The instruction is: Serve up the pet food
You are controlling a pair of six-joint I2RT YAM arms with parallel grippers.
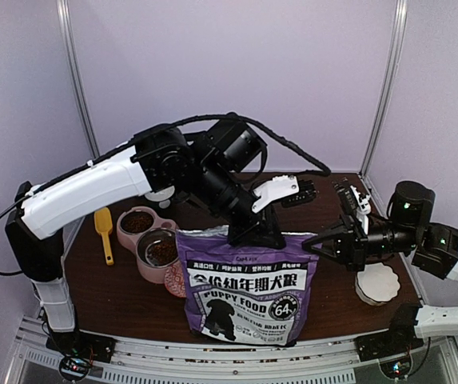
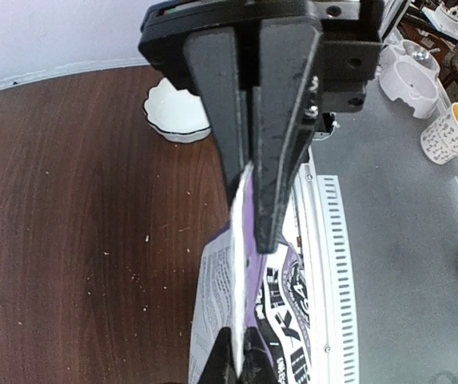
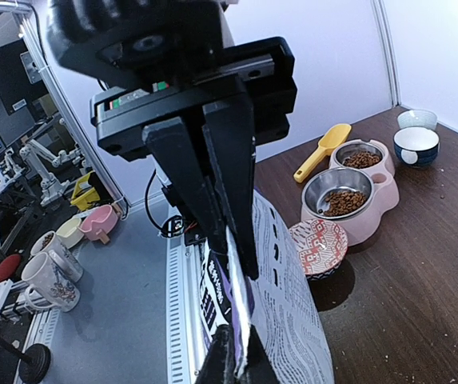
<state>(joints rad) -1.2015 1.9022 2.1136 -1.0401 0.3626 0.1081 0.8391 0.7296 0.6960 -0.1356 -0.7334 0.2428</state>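
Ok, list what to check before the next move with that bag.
1. Left fingers shut on the purple bag's top edge: ok.
2. Right fingers shut on that same edge: ok.
3. Bag standing upright: ok.
4. Bag mouth opened: cannot tell.
5. Kibble in both bowls of the feeder: ok.
6. Yellow scoop lying clear, left of the feeder: ok.
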